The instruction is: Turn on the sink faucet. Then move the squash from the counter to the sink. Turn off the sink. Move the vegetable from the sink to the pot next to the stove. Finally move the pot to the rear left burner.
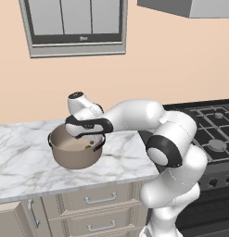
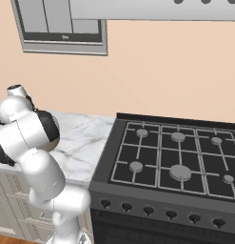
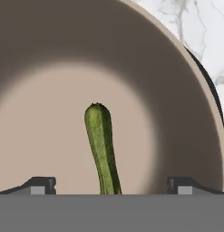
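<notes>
The tan-brown pot point(image 1: 74, 158) stands on the white marble counter point(image 1: 23, 162) left of the stove point(image 1: 213, 134). My gripper point(image 1: 91, 140) hangs just inside the pot's mouth, pointing down. In the hand view its fingertips point(image 3: 38, 186) stand wide apart, so the gripper point(image 3: 112, 185) is open. The dark green squash point(image 3: 102, 145) lies loose on the pot's floor between them, touching neither finger. A speck of the squash point(image 1: 88, 147) shows under the hand. The pot's wall point(image 3: 177, 90) rings it. The sink and faucet are out of view.
The black gas stove point(image 2: 171, 152) has dark grates, with its rear left burner point(image 2: 142, 133) bare. The pot's dark handle point(image 3: 208, 90) sticks out over the marble counter point(image 3: 199, 27). Beige drawers point(image 1: 99, 200) sit below. A window point(image 1: 76, 25) is on the wall.
</notes>
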Robot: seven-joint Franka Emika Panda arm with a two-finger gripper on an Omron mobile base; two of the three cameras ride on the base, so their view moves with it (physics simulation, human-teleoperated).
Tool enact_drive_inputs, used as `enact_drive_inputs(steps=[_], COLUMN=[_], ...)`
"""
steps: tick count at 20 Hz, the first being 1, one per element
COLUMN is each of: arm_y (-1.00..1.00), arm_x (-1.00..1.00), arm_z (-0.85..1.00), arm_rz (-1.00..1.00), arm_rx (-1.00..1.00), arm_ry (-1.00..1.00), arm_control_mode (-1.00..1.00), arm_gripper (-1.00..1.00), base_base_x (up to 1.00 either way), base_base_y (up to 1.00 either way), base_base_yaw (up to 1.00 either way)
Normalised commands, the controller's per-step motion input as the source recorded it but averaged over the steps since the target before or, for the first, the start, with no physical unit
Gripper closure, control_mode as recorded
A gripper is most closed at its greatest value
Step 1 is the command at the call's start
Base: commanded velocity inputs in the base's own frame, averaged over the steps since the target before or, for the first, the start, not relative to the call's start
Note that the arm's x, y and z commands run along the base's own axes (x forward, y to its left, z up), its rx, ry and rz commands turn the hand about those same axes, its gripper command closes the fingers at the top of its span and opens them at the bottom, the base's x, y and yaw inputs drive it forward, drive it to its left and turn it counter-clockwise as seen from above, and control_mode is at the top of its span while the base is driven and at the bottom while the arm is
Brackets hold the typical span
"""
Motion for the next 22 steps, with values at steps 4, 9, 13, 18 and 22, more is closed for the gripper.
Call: enact_drive_inputs(steps=[4,9,13,18,22], arm_y=[-0.17,-0.39,-0.37,-0.15,-0.01], arm_x=[-0.31,-0.44,-0.25,0.00,0.11], arm_z=[0.15,0.01,0.00,-0.10,-0.15], arm_rz=[-0.04,-0.02,0.00,0.00,0.00], arm_rx=[0.00,0.02,0.01,0.00,0.00], arm_ry=[0.00,0.00,0.00,0.00,0.00], arm_control_mode=[-1.00,-1.00,-1.00,-1.00,-1.00], arm_gripper=[-1.00,-1.00,-1.00,-1.00,-1.00], base_base_x=[0.00,0.00,0.00,0.00,0.00], base_base_y=[0.00,0.00,0.00,0.00,0.00], base_base_yaw=[0.00,0.00,0.00,0.00,0.00])
